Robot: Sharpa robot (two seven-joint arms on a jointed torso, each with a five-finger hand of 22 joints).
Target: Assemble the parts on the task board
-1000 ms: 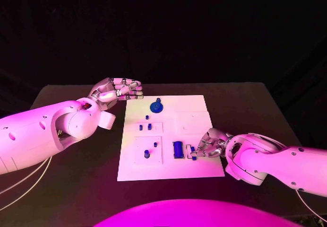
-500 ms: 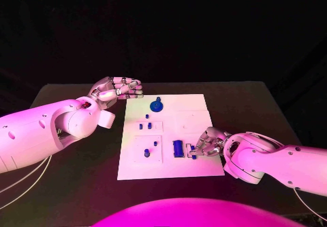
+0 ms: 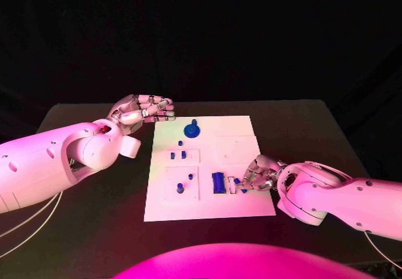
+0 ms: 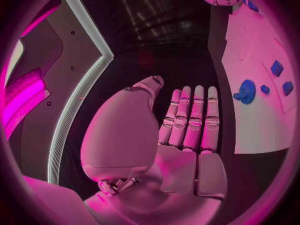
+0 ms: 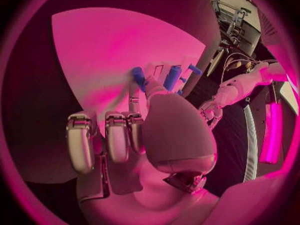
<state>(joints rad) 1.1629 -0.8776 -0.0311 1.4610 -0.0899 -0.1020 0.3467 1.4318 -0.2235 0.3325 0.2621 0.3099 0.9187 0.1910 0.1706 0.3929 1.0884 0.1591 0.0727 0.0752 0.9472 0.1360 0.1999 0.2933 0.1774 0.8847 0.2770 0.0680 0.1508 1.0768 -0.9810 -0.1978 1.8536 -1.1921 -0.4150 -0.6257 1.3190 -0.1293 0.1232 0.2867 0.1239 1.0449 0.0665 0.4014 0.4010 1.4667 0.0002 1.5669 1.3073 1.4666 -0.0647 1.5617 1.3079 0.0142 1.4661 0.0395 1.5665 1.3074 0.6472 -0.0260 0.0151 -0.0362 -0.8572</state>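
Right hand [image 3: 258,176] is down at the board's [image 3: 243,206] near right edge, fingers curled onto a small blue part [image 3: 239,187] — it sits right at the fingertips, touching them, and the hand seems to pinch it, though the hold itself is half hidden. In the right wrist view the hand [image 5: 134,130] has its fingers bent in over the white board [image 5: 106,45], with blue pieces poking out just past the fingertips. Beside that part, toward the board's middle, stands a longer blue block [image 3: 218,182], its long axis running from the near edge to the far edge of the board. Further left a small blue peg [image 3: 180,188] sits in a square recess, and a pair of little blue pieces [image 3: 178,155] lies in the recess beyond it. At the far end a round blue knob [image 3: 193,131] with a stub on top. Left hand [image 3: 144,109] hovers over the dark desk [image 3: 83,116] off the board's far left corner — fingers held out nearly straight, holding nothing; in its wrist view the fingers [image 4: 190,120] lie side by side, with the knob [image 4: 245,91] well apart from them
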